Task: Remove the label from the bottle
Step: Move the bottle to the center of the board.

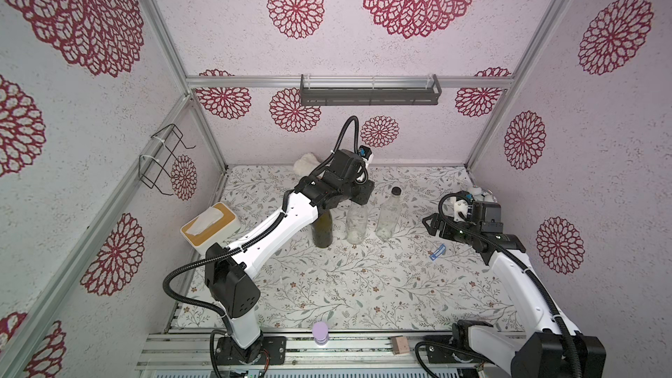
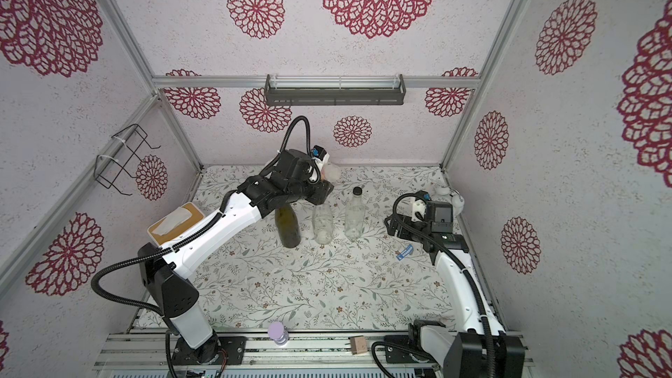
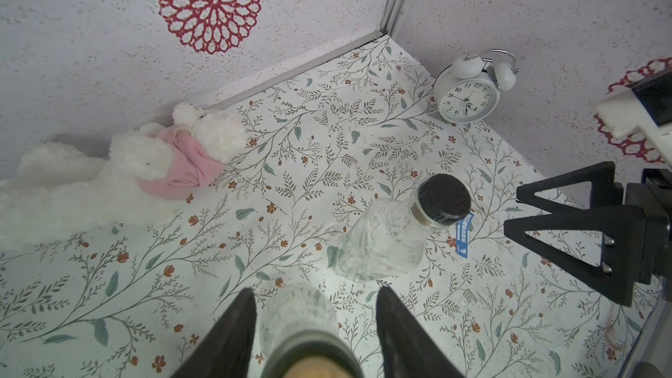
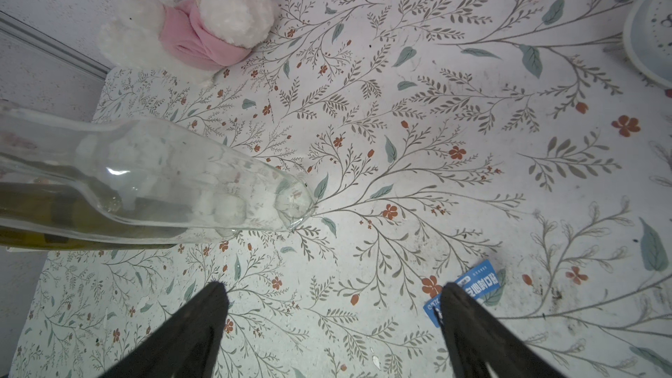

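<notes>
Left hand (image 3: 317,290): part-open astride the top of the middle clear bottle (image 1: 356,223), gaps either side (no grip yet); judged placed to steady it.
Right hand (image 4: 332,284): spread wide, empty, over the worktop (image 1: 327,285).
Blue label (image 1: 437,252): flat on the worktop, right of the capped bottle (image 1: 388,216), beside the right hand; already off.

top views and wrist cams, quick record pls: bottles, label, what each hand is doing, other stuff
bottles: three upright in a row: dark green bottle, middle clear bottle, black-capped clear bottle
label: blue label lying on the table, not on any bottle
left hand: astride the middle clear bottle's neck; contact unclear
right hand: open, empty, above the table close to the blue label
other: tissue box, plush toy, alarm clock
</notes>
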You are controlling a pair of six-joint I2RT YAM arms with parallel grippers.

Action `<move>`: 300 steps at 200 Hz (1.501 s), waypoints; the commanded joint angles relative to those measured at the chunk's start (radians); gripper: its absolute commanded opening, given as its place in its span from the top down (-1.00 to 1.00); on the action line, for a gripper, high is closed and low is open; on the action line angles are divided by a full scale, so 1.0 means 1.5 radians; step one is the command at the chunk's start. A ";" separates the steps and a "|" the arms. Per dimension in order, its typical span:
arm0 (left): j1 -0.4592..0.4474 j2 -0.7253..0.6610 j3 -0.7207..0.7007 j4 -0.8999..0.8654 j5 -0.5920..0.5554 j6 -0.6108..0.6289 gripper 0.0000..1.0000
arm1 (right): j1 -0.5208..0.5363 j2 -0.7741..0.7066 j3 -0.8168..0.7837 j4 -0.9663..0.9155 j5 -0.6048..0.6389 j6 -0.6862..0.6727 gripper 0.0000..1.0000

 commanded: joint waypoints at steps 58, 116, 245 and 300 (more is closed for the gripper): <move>0.004 0.015 0.016 0.014 0.003 0.003 0.17 | 0.003 0.000 0.006 0.000 0.002 -0.025 -0.87; 0.000 0.008 0.009 0.005 -0.010 0.007 0.15 | 0.003 -0.010 -0.005 0.005 0.001 -0.017 -0.87; -0.014 -0.015 -0.025 0.004 -0.037 0.010 0.34 | 0.003 -0.006 -0.009 0.009 0.001 -0.009 -0.86; -0.016 -0.018 -0.032 0.003 -0.032 0.009 0.47 | 0.003 0.007 -0.004 0.037 0.003 0.013 -0.86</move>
